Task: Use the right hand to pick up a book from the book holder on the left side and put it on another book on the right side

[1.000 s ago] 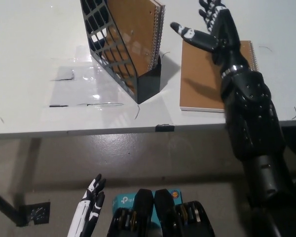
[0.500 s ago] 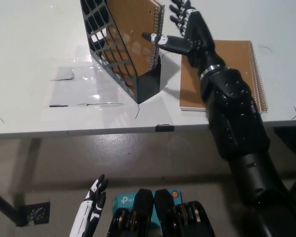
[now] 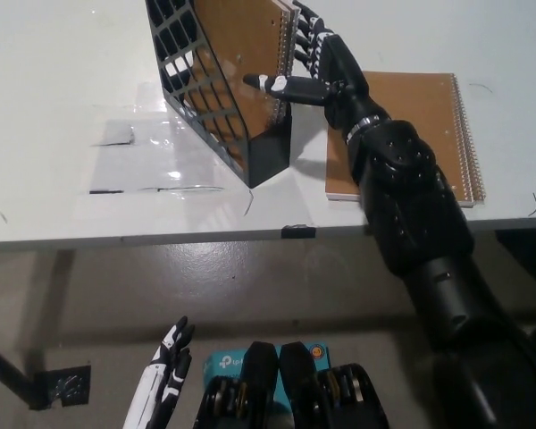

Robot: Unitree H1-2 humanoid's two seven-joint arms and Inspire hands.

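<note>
A black lattice book holder [image 3: 216, 85] stands on the white table [image 3: 71, 89], with a brown spiral-bound book [image 3: 246, 40] upright in it. My black right hand [image 3: 314, 63] is open at the book's spiral edge, one finger lying across the brown cover and the others behind the spiral. Whether it touches the book I cannot tell. A second brown spiral notebook [image 3: 424, 125] lies flat on the table to the right, partly hidden by my right forearm. My white left hand [image 3: 161, 380] is in front of the table edge, at about table-top height, fingers apart.
The table's front edge [image 3: 205, 234] runs across the middle of the view, with a small black clip [image 3: 297, 231] on it. Tape marks [image 3: 116, 138] sit left of the holder. Grey floor shows beneath the table.
My right hand has moved left from above the flat notebook to the upright book in the holder. The left hand has not moved.
</note>
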